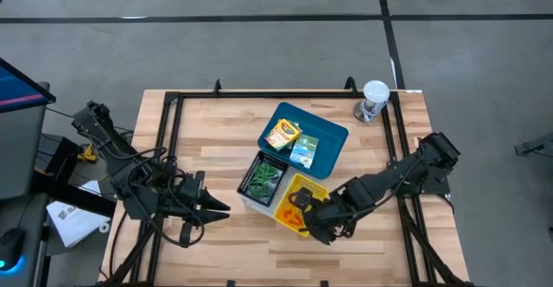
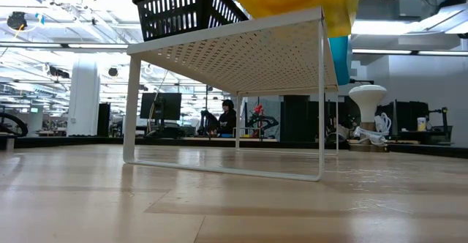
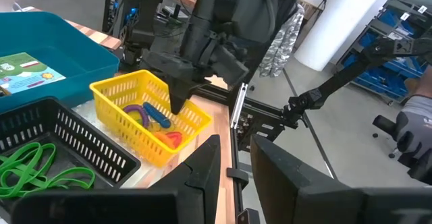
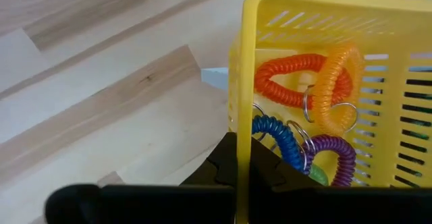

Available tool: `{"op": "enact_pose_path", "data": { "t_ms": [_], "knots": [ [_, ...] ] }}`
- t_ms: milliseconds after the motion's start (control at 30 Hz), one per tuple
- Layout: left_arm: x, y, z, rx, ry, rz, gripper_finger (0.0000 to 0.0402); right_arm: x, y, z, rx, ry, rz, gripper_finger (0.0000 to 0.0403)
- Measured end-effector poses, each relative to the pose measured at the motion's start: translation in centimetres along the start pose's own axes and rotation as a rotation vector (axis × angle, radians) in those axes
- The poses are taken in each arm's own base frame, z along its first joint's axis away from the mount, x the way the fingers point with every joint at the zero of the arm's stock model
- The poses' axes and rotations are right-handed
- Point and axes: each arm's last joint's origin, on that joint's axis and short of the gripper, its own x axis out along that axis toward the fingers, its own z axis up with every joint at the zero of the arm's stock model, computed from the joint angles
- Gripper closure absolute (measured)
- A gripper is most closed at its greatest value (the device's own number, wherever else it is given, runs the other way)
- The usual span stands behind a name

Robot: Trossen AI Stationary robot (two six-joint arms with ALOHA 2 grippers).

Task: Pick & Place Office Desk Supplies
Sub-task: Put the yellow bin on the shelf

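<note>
A yellow mesh basket (image 1: 294, 202) holds coiled loops: orange (image 4: 290, 82), blue (image 4: 277, 140) and purple (image 4: 334, 156). Beside it, a black basket (image 1: 263, 179) holds olive-green rubber bands (image 3: 34, 166). Both baskets stand on the white perforated shelf (image 2: 241, 45). A blue tray (image 1: 333, 131) carries a yellow-orange crayon box (image 1: 282, 133) and a green card box (image 1: 304, 150). My right gripper (image 1: 309, 216) is shut on the yellow basket's rim. My left gripper (image 1: 220, 207) is open and hovers left of the baskets, touching nothing. My right gripper holds the yellow basket by its long right-hand side wall (image 4: 243, 116), about midway along. One finger is inside the basket and one outside, so the wall runs between them. The fingers (image 3: 177, 99) slant down from the table's right. Whether the basket is lifted off the shelf does not show.
A clear cup with a white lid (image 1: 374, 99) stands at the far right corner. A black frame (image 1: 173, 131) runs along the table's edges. Bare wood lies between my left gripper and the baskets, and along the near edge. A person sits in the room beyond (image 2: 228, 115).
</note>
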Motion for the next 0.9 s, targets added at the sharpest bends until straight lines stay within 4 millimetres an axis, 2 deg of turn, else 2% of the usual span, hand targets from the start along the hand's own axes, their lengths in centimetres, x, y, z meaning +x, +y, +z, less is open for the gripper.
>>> {"op": "enact_pose_path", "data": {
  "t_ms": [333, 900],
  "knots": [
    [-0.1, -0.2, -0.1, -0.006, 0.018, -0.028, 0.0325, 0.3, -1.4, -1.1, 0.097, -0.039, 0.068, 0.0403],
    [-0.2, -0.4, -0.2, -0.014, 0.048, -0.074, 0.0325, 0.4, -1.8, -1.5, 0.035, -0.027, 0.059, 0.0396]
  ]
}}
